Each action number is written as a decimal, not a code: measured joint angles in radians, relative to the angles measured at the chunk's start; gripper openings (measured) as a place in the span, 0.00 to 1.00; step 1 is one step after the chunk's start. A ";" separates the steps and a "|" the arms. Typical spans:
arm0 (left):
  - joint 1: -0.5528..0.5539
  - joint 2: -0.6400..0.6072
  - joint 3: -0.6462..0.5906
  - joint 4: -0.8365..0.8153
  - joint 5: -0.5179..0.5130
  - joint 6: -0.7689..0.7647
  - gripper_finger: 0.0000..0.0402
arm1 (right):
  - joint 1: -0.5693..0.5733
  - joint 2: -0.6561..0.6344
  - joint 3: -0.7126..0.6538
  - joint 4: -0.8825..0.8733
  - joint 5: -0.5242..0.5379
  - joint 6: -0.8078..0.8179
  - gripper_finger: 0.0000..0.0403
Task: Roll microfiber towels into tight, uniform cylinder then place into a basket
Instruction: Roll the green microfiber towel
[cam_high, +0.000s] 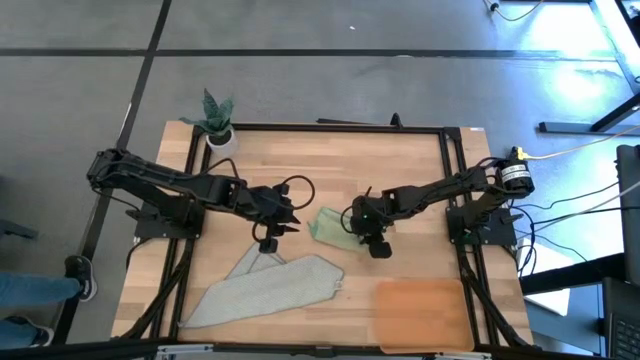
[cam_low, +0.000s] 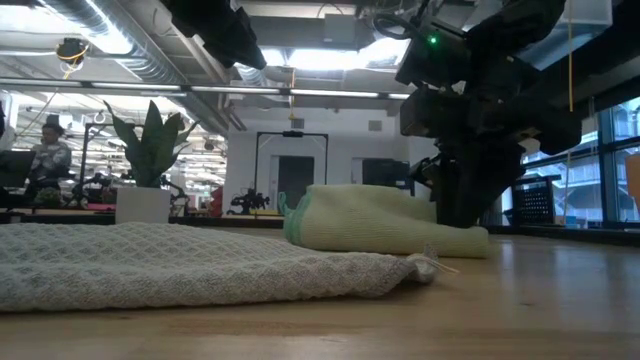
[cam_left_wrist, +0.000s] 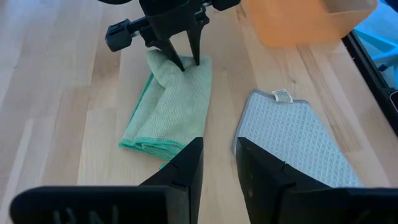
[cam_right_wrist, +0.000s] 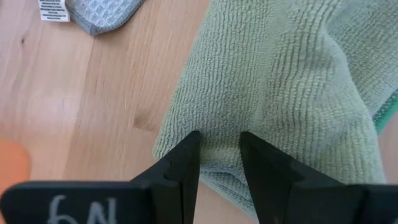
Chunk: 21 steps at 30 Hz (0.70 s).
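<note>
Right gripper (cam_right_wrist: 219, 163): fingers a little apart, tips pressed on one end of the loosely folded pale sage-green microfiber towel (cam_high: 330, 226), mid tabletop; a pinch of cloth betw. them is likely, cannot be confirmed.
Left gripper (cam_left_wrist: 217, 167): slightly apart, nothing held, hovering just left of green towel.
Grey towel (cam_high: 265, 291): pale grey waffle-weave microfiber cloth, flat, near-left.
Basket (cam_high: 421, 313): shallow orange-brown rectangular tray, near-right, nothing seen in it.
Risk: the loose fold could be dragged or sprung open if only the top layer is caught; an uneven, slack roll would result.
Hidden: contact under right fingertips; basket cut off in left wrist view.
</note>
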 joint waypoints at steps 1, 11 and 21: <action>-0.001 0.000 0.000 0.002 0.000 -0.004 0.21 | 0.000 0.000 0.000 0.000 0.000 -0.003 0.30; 0.042 0.110 0.002 0.072 -0.025 -0.010 0.21 | 0.000 0.000 0.000 0.021 0.000 0.000 0.30; 0.069 0.407 0.001 0.307 0.010 0.053 0.21 | 0.000 -0.001 0.000 0.021 0.000 0.002 0.30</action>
